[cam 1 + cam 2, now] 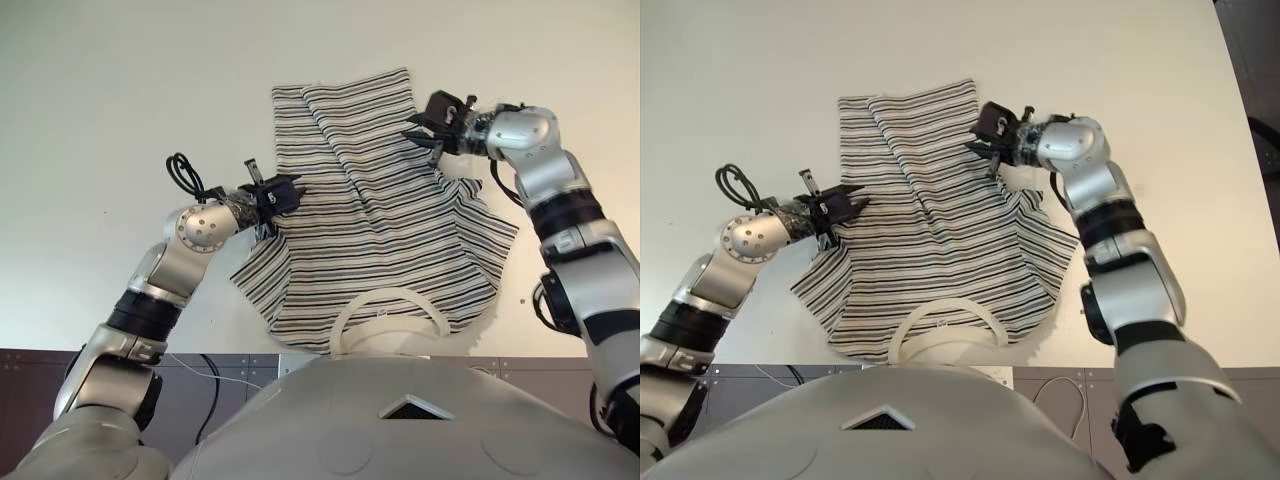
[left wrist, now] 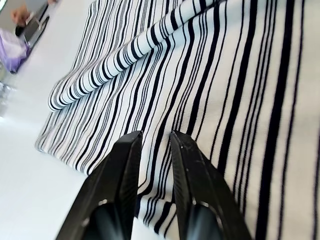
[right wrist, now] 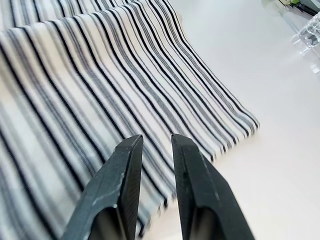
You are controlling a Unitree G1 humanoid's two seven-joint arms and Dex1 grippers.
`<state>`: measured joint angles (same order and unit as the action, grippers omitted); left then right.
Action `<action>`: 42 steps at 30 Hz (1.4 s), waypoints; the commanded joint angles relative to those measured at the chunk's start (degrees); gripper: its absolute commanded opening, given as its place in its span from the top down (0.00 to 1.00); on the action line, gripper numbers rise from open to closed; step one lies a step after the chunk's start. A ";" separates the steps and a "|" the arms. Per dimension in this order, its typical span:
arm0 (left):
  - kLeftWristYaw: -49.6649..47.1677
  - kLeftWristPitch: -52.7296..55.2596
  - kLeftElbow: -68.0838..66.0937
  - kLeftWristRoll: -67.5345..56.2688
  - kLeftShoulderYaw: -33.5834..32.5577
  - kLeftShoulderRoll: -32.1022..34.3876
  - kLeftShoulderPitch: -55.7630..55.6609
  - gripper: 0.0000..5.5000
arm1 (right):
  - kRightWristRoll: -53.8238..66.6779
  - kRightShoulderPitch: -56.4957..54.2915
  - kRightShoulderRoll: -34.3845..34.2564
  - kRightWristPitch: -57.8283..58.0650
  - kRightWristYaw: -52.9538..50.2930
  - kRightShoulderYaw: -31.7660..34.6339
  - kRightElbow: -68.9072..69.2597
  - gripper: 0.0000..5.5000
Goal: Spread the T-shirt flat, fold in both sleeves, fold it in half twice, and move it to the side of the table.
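Left gripper [image 1: 295, 188], right gripper [image 1: 415, 135] at T-shirt [image 1: 370, 230] edges (grip unclear).

T-shirt [image 1: 370, 220] on table [image 1: 120, 80], near front edge

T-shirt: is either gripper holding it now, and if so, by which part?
Nothing looks held. The left gripper and the right gripper sit over opposite side edges of the T-shirt, fingers slightly apart, with no cloth pinched between them.

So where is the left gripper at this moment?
In the left eye view the left gripper is at the left edge of the striped T-shirt, about midway along it, above the white table.
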<state>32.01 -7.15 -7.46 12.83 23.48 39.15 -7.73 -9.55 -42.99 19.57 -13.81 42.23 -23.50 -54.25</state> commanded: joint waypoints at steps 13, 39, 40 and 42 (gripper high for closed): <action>-0.58 -5.33 -9.08 3.31 -1.82 -2.62 -2.08 0.81 | -10.01 -7.13 -1.12 -8.18 -15.45 1.87 -21.23 0.81; 10.32 8.48 26.71 -9.65 -31.32 9.77 45.40 0.81 | 23.44 46.61 17.42 25.89 -9.72 39.51 68.16 0.81; 10.65 8.30 26.15 -9.83 -31.99 9.98 45.82 0.81 | 23.52 47.00 17.60 26.29 -9.75 40.02 68.48 0.81; 11.85 7.76 26.20 -11.46 -33.70 9.98 46.73 0.81 | 23.64 48.52 17.83 26.82 -9.69 41.27 69.41 0.81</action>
<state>42.39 0.34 19.27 2.45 -8.77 48.18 37.80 13.71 4.35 36.43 11.84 32.61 16.40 13.91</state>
